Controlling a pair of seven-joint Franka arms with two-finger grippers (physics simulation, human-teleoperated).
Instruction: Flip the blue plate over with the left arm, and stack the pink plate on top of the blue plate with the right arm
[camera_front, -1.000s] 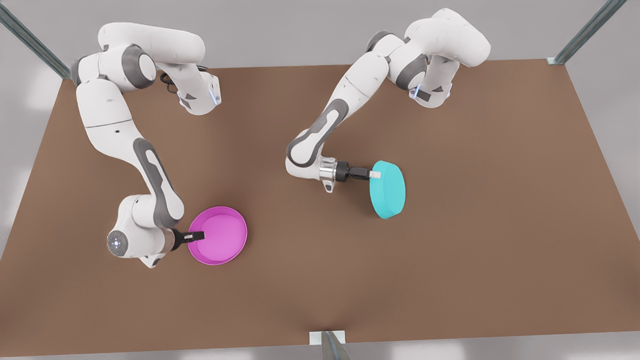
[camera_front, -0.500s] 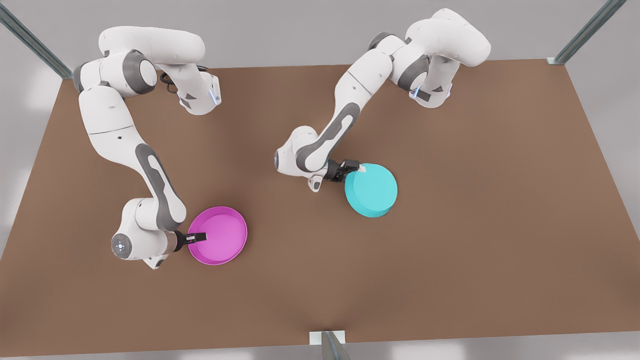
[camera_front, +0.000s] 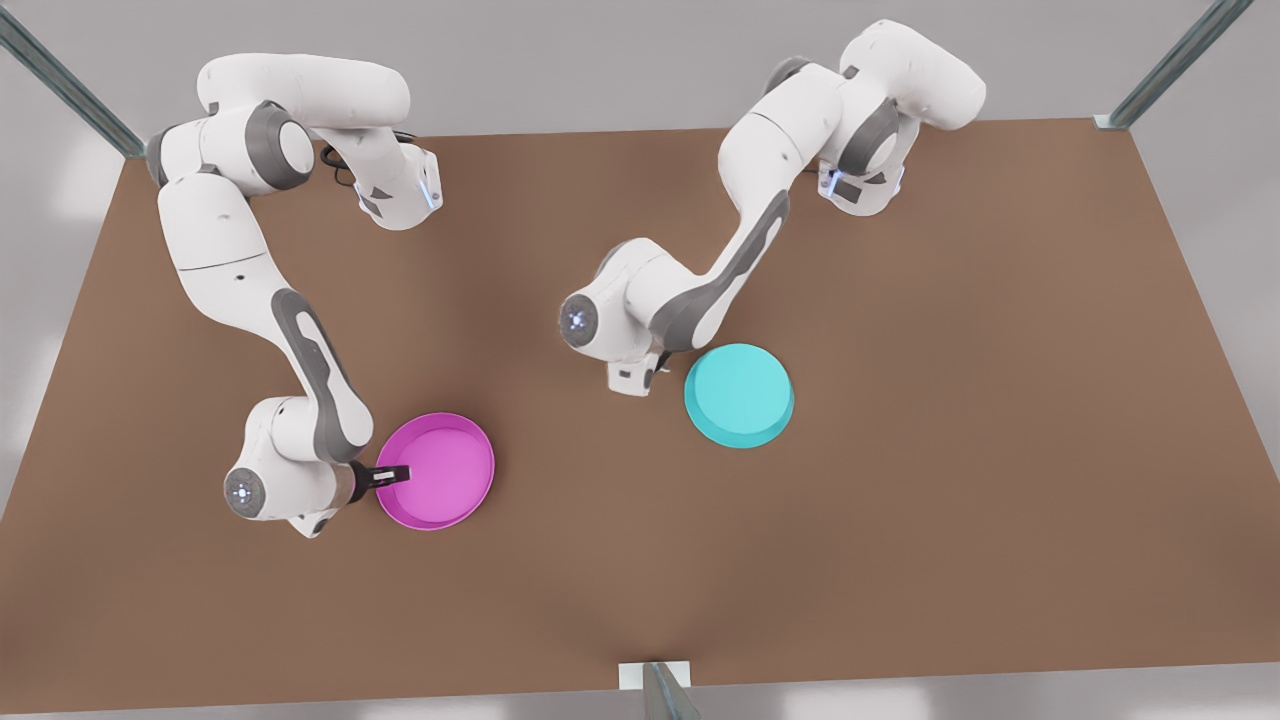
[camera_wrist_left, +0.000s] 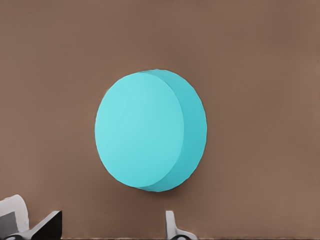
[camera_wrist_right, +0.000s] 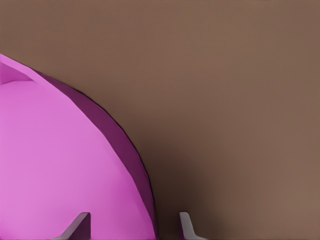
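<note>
blue plate (camera_front: 739, 392) upside down, pink plate (camera_front: 440, 472) upright

A brown table (camera_front: 900, 520) with a plain matte top spans the scene, its far edge narrower than the near one. Beyond it lies a pale grey floor (camera_front: 600, 60), and grey metal struts slant off past the far left corner (camera_front: 60, 85) and far right corner (camera_front: 1170, 65). At the middle of the near edge sits a small white bracket (camera_front: 655, 673) with another strut rising from it
</note>
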